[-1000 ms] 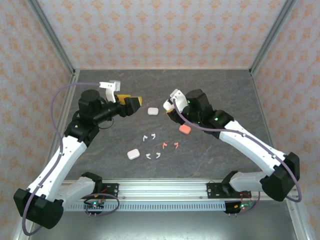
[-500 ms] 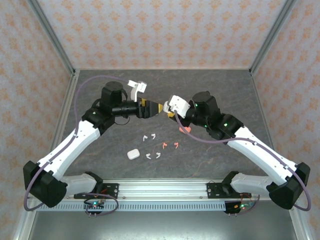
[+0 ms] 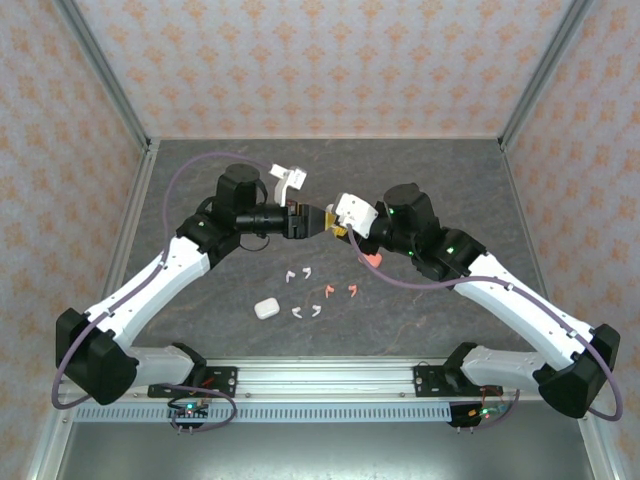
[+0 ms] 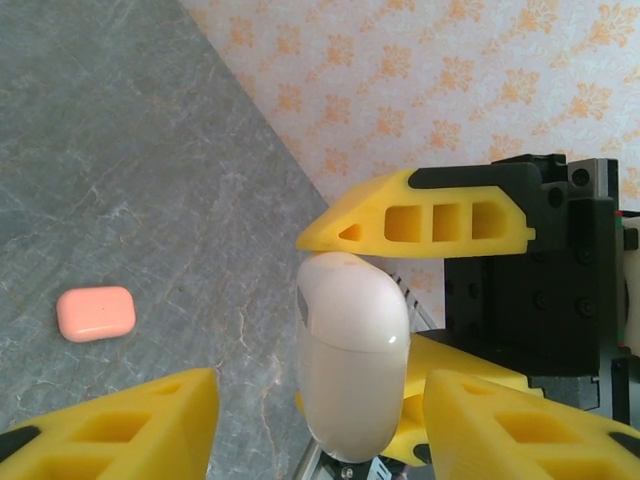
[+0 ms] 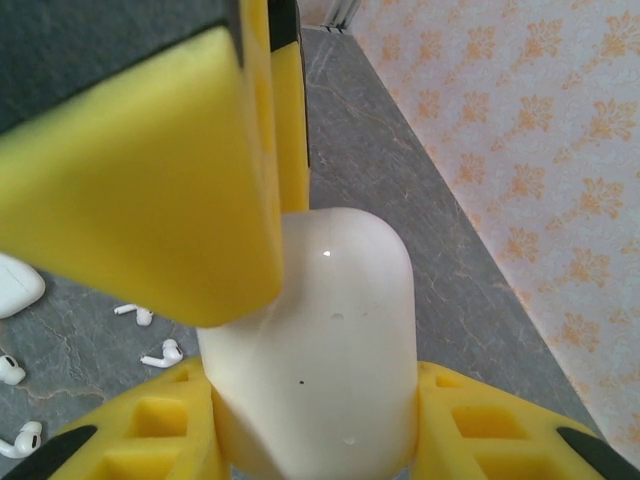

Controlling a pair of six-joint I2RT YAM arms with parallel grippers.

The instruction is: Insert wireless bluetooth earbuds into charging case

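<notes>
My right gripper [image 5: 315, 430] is shut on the base of a white charging case [image 5: 320, 340] and holds it above the table. In the top view it [image 3: 341, 228] meets my left gripper [image 3: 318, 220] nose to nose. In the left wrist view my left gripper [image 4: 320, 425] is open, its fingers either side of the case [image 4: 350, 360] with gaps showing. White earbuds [image 3: 298, 272] [image 3: 305, 311] and two pink earbuds [image 3: 340, 290] lie on the table in front. Several white earbuds [image 5: 165, 353] also show below the right gripper.
A pink case [image 3: 370, 258] lies on the table under the right arm and shows in the left wrist view [image 4: 95, 313]. Another white case [image 3: 265, 308] rests left of the earbuds. Patterned walls and metal posts enclose the dark table [image 3: 450, 180].
My left arm swung right until its gripper reached the case held by the right gripper, and its jaws narrowed around it. The right gripper shifted slightly towards the middle, still holding the case.
</notes>
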